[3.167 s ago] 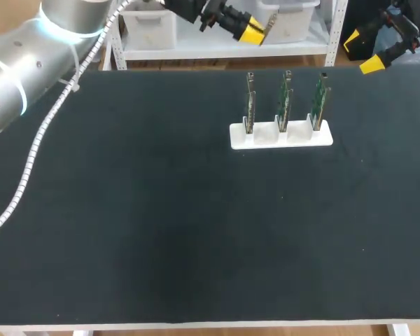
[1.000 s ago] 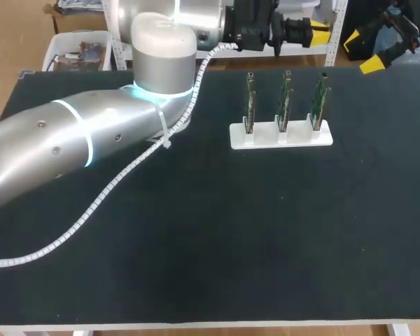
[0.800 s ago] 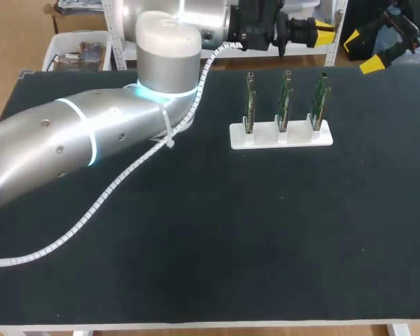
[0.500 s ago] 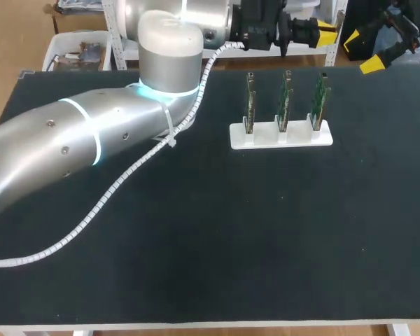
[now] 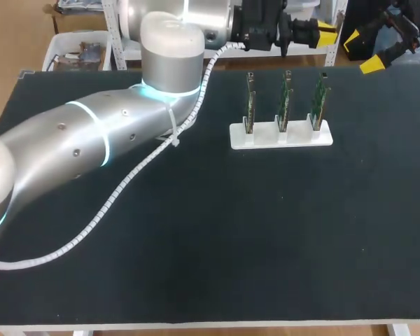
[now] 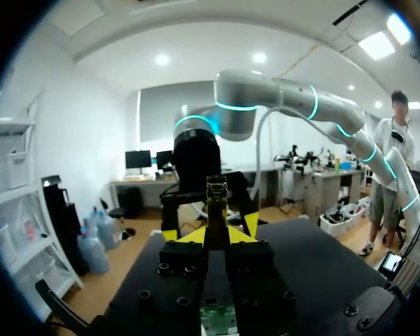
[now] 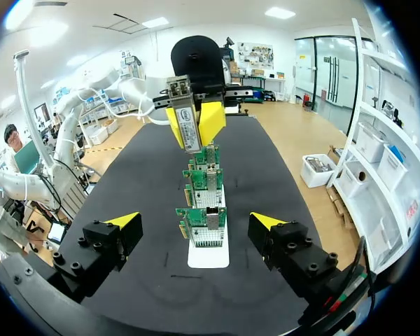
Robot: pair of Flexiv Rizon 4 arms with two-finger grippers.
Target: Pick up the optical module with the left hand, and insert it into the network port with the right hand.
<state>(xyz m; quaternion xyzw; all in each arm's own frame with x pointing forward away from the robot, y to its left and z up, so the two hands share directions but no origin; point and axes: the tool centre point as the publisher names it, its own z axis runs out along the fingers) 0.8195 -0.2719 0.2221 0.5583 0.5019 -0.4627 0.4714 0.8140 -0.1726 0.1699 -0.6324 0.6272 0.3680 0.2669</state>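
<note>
Change: your left arm (image 5: pixel 91 140) has swung in across the left half of the bench (image 5: pixel 266 238) over the last three seconds. Its jaws have moved further right, past the far edge. The white holder (image 5: pixel 281 134) has not moved.
Module: the module (image 7: pixel 185 126) sits between the left jaws and sticks out past their yellow tips.
Left jaws: narrow, pinching the module from both sides.
Right jaws: spread wide and holding nothing. The module hangs ahead of them, in line with their gap and well apart.
Boards: three boards (image 7: pixel 206 203) stand upright in the holder, in a row lower than the right jaws and the module.
</note>
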